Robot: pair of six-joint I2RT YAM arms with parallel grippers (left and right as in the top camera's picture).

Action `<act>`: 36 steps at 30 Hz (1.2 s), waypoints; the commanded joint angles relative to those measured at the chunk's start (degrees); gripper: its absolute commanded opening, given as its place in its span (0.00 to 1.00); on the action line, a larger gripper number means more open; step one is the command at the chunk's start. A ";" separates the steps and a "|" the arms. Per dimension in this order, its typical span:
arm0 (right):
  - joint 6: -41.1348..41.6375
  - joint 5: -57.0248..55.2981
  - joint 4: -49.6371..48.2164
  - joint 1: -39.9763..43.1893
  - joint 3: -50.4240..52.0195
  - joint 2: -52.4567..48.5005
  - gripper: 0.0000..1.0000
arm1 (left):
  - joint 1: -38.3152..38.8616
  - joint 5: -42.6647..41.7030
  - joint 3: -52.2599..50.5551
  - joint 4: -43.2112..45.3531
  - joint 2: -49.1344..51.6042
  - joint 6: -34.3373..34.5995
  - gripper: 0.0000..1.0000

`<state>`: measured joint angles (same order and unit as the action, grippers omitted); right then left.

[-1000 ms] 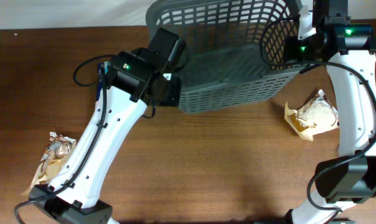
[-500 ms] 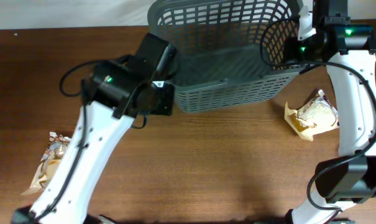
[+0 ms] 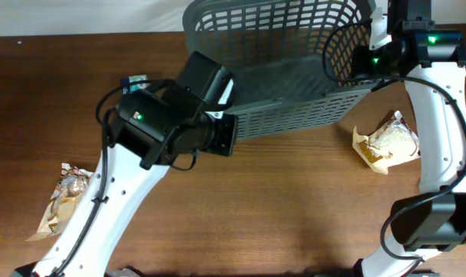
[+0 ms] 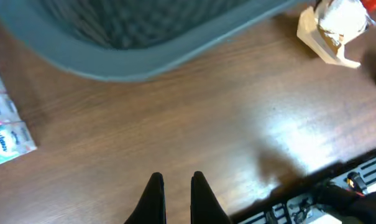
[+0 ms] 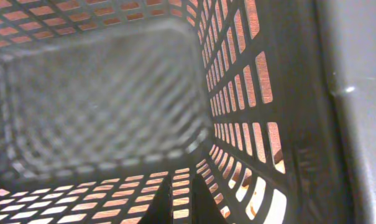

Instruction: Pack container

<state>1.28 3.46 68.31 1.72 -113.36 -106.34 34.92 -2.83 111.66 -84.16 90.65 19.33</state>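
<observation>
The container [image 3: 294, 85], a large dark grey lattice basket, stands tilted at the back middle of the table. It also fills the top of the left wrist view [image 4: 144, 50] and all of the right wrist view [image 5: 100, 106]. My right gripper [image 5: 178, 199] is shut and empty at the basket's right side wall, with both fingers on the inner side of the lattice; in the overhead view it is at the right rim [image 3: 363, 58]. My left gripper [image 4: 175, 180] is shut and empty, high above bare wood in front of the basket. The left arm [image 3: 171, 123] hides its fingers from overhead.
A clear snack bag on tan card [image 3: 387, 142] lies right of the basket and shows in the left wrist view [image 4: 337, 25]. Another snack bag [image 3: 63, 196] lies at the front left. A white and blue tissue pack [image 3: 135, 80] lies left of the basket [image 4: 1, 134].
My left arm swung away from the basket's left corner, then forward and right, uncovering the tissue pack. The basket and right arm have not moved.
</observation>
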 commanded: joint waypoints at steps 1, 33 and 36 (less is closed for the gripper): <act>0.28 -0.46 0.07 -0.22 -0.17 -0.20 0.04 | 0.83 0.66 0.11 1.25 2.47 -0.96 0.02; 0.24 -0.28 1.77 -0.22 -0.17 -0.20 0.04 | 0.92 1.86 -1.27 8.98 8.98 -1.16 0.02; 0.24 -0.28 2.08 -0.22 -0.17 -0.20 0.04 | 0.90 4.87 -1.27 8.85 8.98 -1.16 0.02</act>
<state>1.28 3.49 69.45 1.72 -113.36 -106.34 35.62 -1.61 110.85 -75.55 99.46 19.09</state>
